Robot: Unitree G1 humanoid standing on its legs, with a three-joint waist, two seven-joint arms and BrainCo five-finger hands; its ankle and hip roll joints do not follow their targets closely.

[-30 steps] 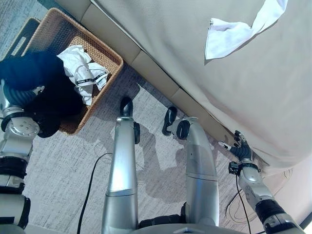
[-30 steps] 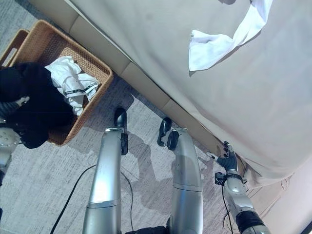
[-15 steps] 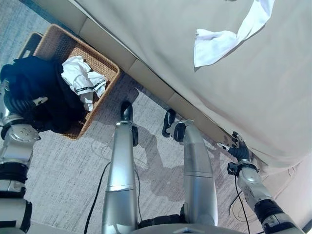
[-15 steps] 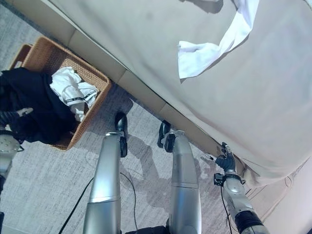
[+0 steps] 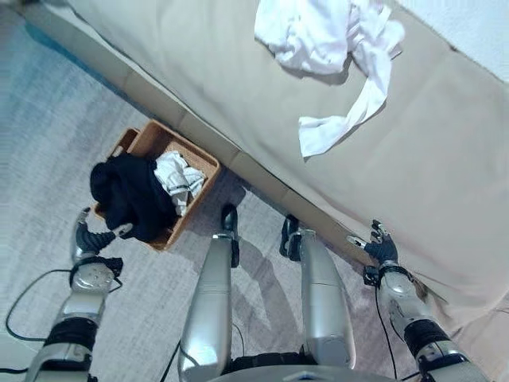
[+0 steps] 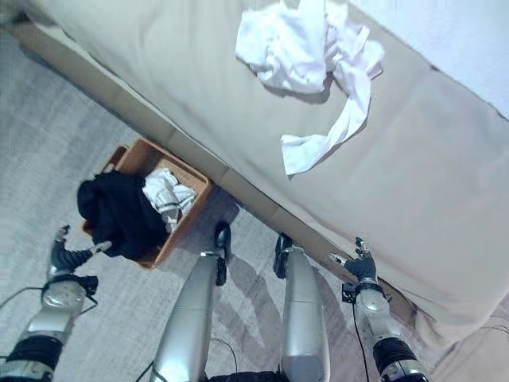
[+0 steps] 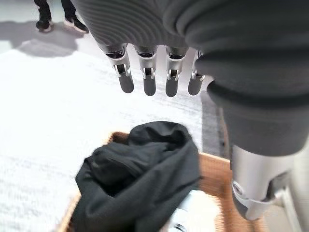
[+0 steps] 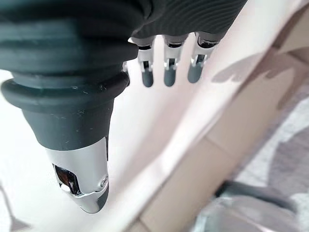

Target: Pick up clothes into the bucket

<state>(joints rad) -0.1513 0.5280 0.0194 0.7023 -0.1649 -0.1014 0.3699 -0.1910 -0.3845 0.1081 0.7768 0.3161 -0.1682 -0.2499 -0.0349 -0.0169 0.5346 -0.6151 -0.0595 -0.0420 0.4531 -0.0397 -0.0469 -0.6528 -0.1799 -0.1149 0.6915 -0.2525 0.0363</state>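
A brown wicker basket point(image 5: 203, 162) stands on the carpet against the bed's edge. A black garment point(image 5: 127, 195) is heaped over its near-left rim, and a white garment point(image 5: 176, 179) lies inside beside it. My left hand point(image 5: 89, 239) hangs open just left of the basket, holding nothing; its wrist view looks down on the black garment point(image 7: 140, 179). White clothes point(image 5: 322, 40) lie bunched on the beige bed, one sleeve trailing toward me. My right hand point(image 5: 380, 247) is open at the bed's near edge, empty.
The beige bed point(image 5: 445, 159) spans the upper right, its base board point(image 5: 262, 179) running diagonally past the basket. Grey carpet point(image 5: 56, 119) spreads left of the basket. A person's shoes point(image 7: 67, 21) show far off in the left wrist view.
The camera has pulled back and up, so the bunched white clothes on the bed have come into view. My left hand has let go of the black garment, which now lies over the basket.
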